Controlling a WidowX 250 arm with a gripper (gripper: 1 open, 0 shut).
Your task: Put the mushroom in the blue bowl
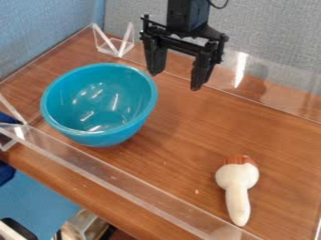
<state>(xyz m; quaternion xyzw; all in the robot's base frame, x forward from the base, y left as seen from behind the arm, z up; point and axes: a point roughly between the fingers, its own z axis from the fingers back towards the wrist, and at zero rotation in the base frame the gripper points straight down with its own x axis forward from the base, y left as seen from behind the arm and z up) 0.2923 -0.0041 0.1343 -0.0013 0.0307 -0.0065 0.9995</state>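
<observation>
the task looks barely begun: the mushroom [236,187] lies on the wooden tabletop [182,136], well apart from the blue bowl [100,101], and nothing of the move is done. what is left is all of it: reach down, grasp, lift, carry across, and let go over the bowl. the gripper [177,79] hangs above the table with its fingers spread wide, holding nothing. counted: one mushroom, one bowl, one gripper with two fingers.

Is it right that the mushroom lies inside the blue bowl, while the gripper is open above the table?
Not quite: the mushroom lies on the wooden table, outside the blue bowl, as the camera view shows. The gripper is indeed open above the table.
</observation>
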